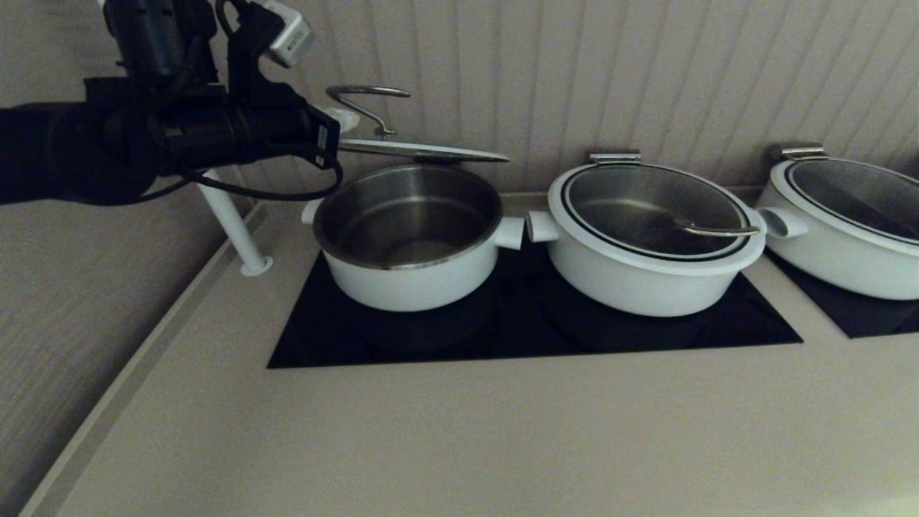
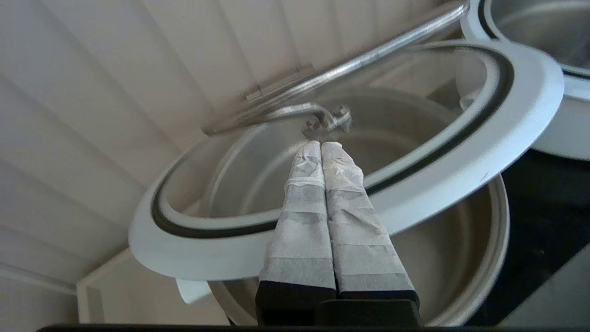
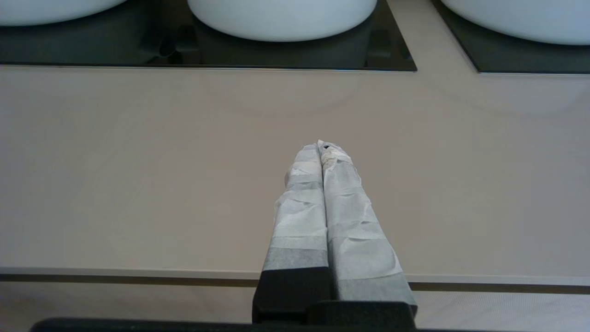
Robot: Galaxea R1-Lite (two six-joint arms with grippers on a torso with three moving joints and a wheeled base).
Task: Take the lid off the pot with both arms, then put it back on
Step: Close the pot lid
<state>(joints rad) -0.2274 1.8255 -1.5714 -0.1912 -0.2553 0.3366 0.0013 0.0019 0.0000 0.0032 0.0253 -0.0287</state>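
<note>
The lid, clear glass with a white rim and a wire handle, hangs slightly tilted in the air just above the back rim of the pot. The pot stands open on the black cooktop, its steel inside empty. My left gripper reaches in from the left and is shut at the foot of the lid's handle. In the left wrist view its tips meet at the handle's bracket, with the lid's rim over the pot. My right gripper is shut and empty, over the bare counter near its front edge.
A wider lidded pot stands right beside the open pot, handles almost touching. A third lidded pot is at the far right. A white post rises left of the cooktop. The panelled wall is close behind.
</note>
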